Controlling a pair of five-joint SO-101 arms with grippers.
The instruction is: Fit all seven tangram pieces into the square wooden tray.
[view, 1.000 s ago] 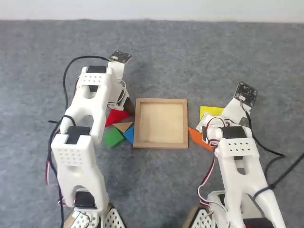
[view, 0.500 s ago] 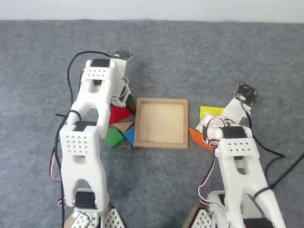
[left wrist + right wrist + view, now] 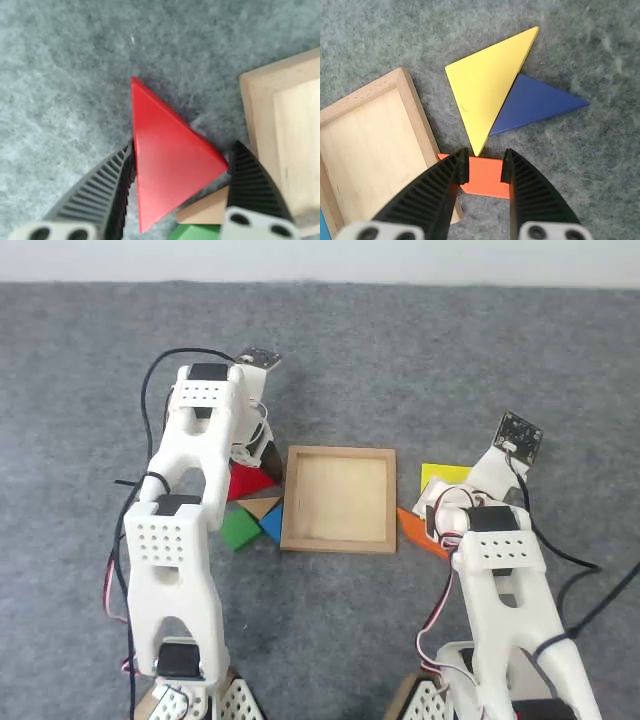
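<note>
Tray (image 3: 339, 451): square, wooden, flat on grey carpet (image 3: 400, 360) between the two arms. All visible pieces outside it, on the carpet.

Left gripper (image 3: 182, 150): lowered over the cluster by the tray's left side. Jaws spread wide, one on each side of the red triangle (image 3: 165, 160), fingers (image 3: 112, 180) just beside its edges.

Red triangle: flat on the carpet, just beside the tray's left rim, one corner near that rim.

Tan triangle (image 3: 205, 212): next to the red triangle, touching or slightly under its lower edge, near the tray's rim.

Green piece (image 3: 237, 528): near the tray's front-left corner, beside the tan triangle.

Light-blue piece (image 3: 271, 523): between green piece and tray, against the rim.

Right gripper (image 3: 485, 162): low over the carpet by the tray's right side. Jaws a narrow gap apart, tips over the orange piece (image 3: 485, 182), which is wider than the gap and shows between them.

Orange piece: flat, just beside the tray's front-right corner.

Yellow triangle (image 3: 487, 85): flat, right of the tray, its sharp point reaching the orange piece.

Blue triangle (image 3: 535, 102): dark, flat, one edge against the yellow triangle, on the side away from the tray.
</note>
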